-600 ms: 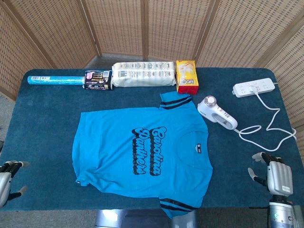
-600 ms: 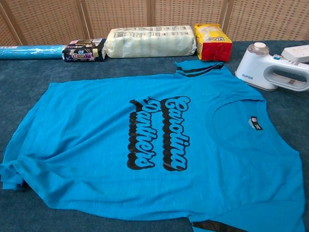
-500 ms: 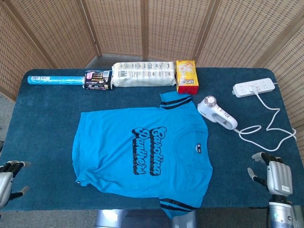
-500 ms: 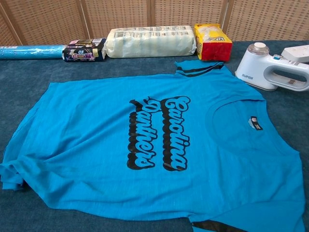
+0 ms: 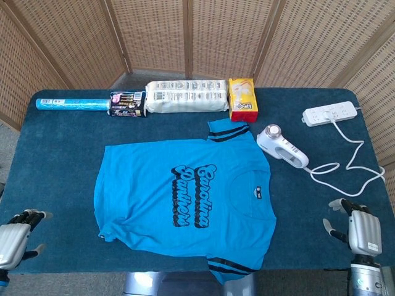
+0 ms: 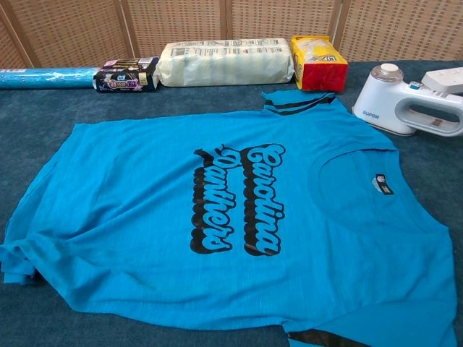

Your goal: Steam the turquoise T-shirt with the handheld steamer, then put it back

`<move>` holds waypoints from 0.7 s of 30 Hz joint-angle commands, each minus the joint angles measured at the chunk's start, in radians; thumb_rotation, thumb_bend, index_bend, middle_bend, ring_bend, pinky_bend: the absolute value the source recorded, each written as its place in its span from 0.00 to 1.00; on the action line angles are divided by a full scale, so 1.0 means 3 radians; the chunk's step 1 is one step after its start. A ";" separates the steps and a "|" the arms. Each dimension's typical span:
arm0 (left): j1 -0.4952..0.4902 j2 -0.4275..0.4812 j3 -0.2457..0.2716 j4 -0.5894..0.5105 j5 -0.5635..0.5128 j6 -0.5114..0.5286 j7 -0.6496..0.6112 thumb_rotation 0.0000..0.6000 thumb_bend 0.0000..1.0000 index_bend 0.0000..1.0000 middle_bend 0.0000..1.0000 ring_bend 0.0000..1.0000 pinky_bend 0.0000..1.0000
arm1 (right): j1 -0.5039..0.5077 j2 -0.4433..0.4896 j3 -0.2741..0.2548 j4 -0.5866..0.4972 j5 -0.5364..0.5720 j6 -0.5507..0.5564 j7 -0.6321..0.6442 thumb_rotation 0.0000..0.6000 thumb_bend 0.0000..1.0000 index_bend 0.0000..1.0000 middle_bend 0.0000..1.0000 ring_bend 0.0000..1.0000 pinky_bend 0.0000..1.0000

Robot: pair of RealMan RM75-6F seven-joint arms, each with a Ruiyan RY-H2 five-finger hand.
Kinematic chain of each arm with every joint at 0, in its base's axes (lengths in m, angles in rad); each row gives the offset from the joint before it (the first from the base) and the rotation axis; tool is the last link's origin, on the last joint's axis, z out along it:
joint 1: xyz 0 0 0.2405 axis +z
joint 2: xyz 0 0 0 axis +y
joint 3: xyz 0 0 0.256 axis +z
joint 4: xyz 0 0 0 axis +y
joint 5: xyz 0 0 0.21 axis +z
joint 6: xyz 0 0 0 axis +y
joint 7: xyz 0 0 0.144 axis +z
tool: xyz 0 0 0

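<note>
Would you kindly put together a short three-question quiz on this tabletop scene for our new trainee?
1. True or false: the handheld steamer lies on the turquoise T-shirt.
2. Which robot hand is nearer the steamer: A) left robot hand B) right robot hand?
3. Fill in: the steamer's white cord runs to the ______.

Key
1. False: it lies on the table beside the shirt's collar end.
2. B.
3. Power strip.
</note>
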 commanded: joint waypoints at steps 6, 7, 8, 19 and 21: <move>-0.0234 -0.0009 0.0038 -0.0124 0.0137 -0.0345 0.0167 1.00 0.18 0.29 0.34 0.22 0.29 | -0.0036 0.0029 -0.0003 -0.0018 -0.0016 0.0046 0.0021 1.00 0.29 0.44 0.48 0.46 0.36; -0.0266 -0.0023 0.0033 -0.0138 0.0144 -0.0392 0.0182 1.00 0.18 0.29 0.34 0.22 0.29 | -0.0040 0.0031 -0.0004 -0.0022 -0.0017 0.0050 0.0022 1.00 0.29 0.44 0.48 0.46 0.36; -0.0319 -0.0052 0.0023 -0.0153 0.0153 -0.0465 0.0207 1.00 0.18 0.29 0.34 0.22 0.29 | -0.0046 0.0034 -0.0006 -0.0028 -0.0018 0.0056 0.0024 1.00 0.29 0.44 0.48 0.46 0.36; -0.0783 -0.0431 -0.0102 -0.0119 0.0124 -0.1095 0.0373 1.00 0.22 0.29 0.34 0.22 0.29 | -0.0108 0.0060 -0.0010 -0.0061 0.0010 0.0103 0.0025 1.00 0.29 0.44 0.48 0.47 0.36; -0.0849 -0.0501 -0.0127 -0.0104 0.0108 -0.1172 0.0400 1.00 0.22 0.29 0.34 0.22 0.29 | -0.0115 0.0066 -0.0009 -0.0067 0.0014 0.0106 0.0021 1.00 0.29 0.44 0.48 0.47 0.36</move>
